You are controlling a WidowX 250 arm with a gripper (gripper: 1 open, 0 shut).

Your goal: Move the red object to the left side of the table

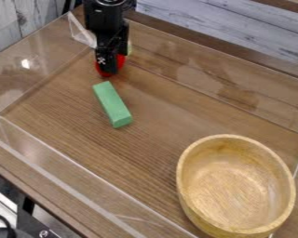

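The red object (103, 67) lies on the brown wood-grain table (201, 98) at the far left, close to the back corner. My gripper (109, 59) has come straight down over it. Its black fingers stand open on either side of the red object and cover most of it. Only a little red shows at the lower left and the right of the front finger. I cannot tell whether the fingers touch it.
A green rectangular block (112, 103) lies just in front of the gripper. A round light wooden bowl (189, 160) sits at the front right. Low clear acrylic walls (27, 65) edge the tabletop, with one corner right behind the gripper.
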